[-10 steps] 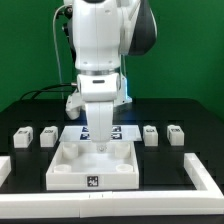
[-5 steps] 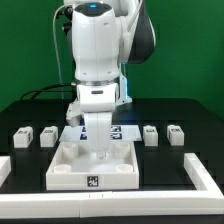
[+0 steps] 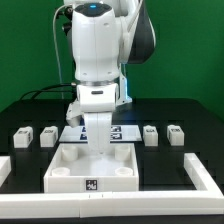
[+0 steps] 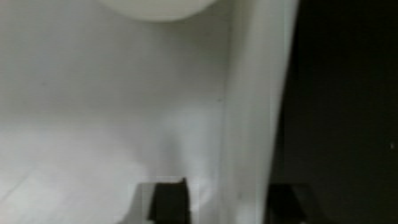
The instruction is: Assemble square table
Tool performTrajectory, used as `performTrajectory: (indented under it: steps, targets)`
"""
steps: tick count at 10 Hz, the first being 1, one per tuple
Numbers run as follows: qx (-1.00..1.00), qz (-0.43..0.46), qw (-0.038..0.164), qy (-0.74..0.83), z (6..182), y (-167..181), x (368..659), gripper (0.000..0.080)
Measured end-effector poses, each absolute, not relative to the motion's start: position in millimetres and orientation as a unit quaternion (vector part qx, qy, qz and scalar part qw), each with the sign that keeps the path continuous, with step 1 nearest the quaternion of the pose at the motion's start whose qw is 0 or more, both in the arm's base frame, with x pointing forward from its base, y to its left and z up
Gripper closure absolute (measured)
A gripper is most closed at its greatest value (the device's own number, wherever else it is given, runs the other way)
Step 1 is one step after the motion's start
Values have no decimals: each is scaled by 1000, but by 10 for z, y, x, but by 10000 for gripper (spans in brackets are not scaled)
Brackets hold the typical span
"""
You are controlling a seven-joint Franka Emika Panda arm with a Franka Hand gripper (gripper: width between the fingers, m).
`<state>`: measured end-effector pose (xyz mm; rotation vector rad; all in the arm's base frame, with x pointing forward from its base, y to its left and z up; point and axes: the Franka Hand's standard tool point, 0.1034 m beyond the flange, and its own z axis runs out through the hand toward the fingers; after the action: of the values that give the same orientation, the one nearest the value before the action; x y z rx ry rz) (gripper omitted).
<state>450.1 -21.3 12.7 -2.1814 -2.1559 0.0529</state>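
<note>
The square table's white slab (image 3: 66, 166) lies flat at the front middle, with a raised rim, round corner sockets and a tag on its front wall. My gripper (image 3: 98, 150) points straight down at the slab's far rim, near the middle. In the wrist view the two dark fingertips (image 4: 167, 203) stand on either side of the raised rim wall (image 4: 249, 100), with the gripper (image 4: 226, 205) open around it. A round socket (image 4: 160, 8) shows at the frame's edge. Two peg legs (image 3: 22, 134) lie at the exterior view's left and two (image 3: 176, 133) at its right.
The marker board (image 3: 72, 131) lies behind the slab, partly hidden by the arm. Long white border rails lie at the front left (image 3: 4, 170) and front right (image 3: 203, 176). The table is black, and a green wall stands behind.
The arm has come down a little, so the gripper now sits lower over the slab's far rim. The slab has shifted slightly toward the front; the legs have not moved.
</note>
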Motion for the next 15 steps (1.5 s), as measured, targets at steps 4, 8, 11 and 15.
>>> performTrajectory:
  steps: [4,8,11,15]
  targets:
    - [-711,15,34,-702,134,-217,4518,739]
    - [-712,14,34,-702,135,-206,4522,739]
    - [-727,-6,27,-686,153,191,4783,739]
    - [-728,-4,37,-685,134,704,4931,739]
